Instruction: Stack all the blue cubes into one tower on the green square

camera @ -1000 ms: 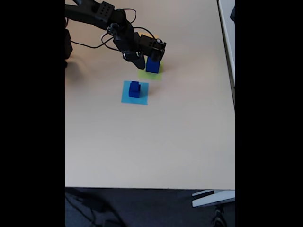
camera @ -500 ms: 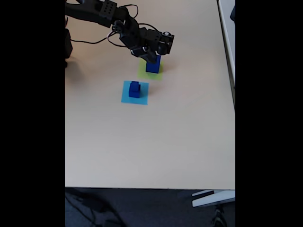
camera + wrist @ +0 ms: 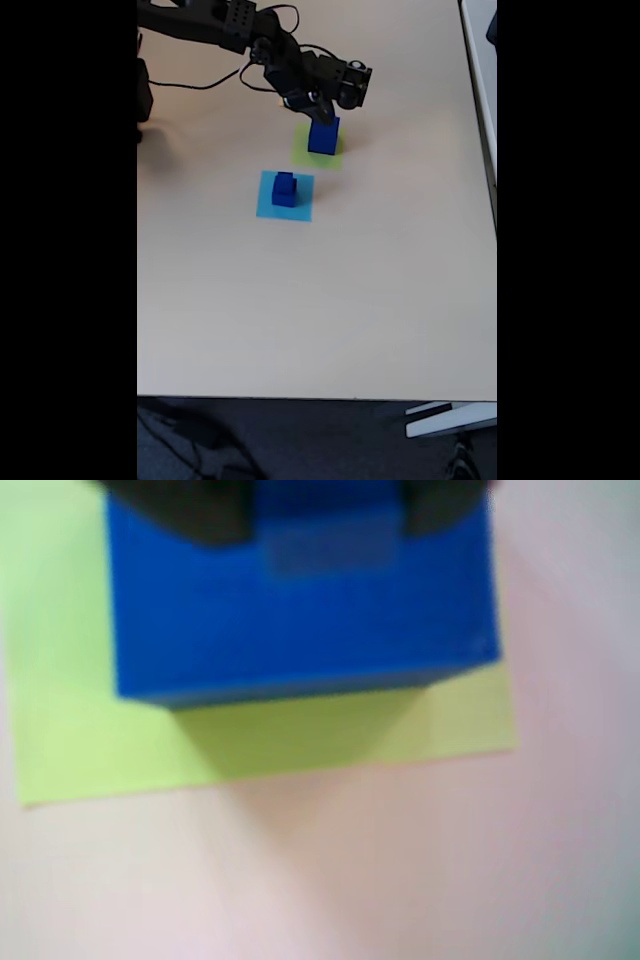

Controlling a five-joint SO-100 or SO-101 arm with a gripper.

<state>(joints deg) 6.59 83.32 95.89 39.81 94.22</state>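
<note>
Still at the same height, the jaws, grip state unclear, hover over one blue cube (image 3: pixel 323 135) on the green square (image 3: pixel 302 155).

Fixed view looks down from high over the table (image 3: pixel 320 300) — part of the top in frame. Wrist view sits close above the green square (image 3: pixel 270 745) — both share that patch (image 3: pixel 303 155).

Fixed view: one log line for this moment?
end effector: above big cube | big cube: on green square | smaller cubes: on light-blue square
</note>
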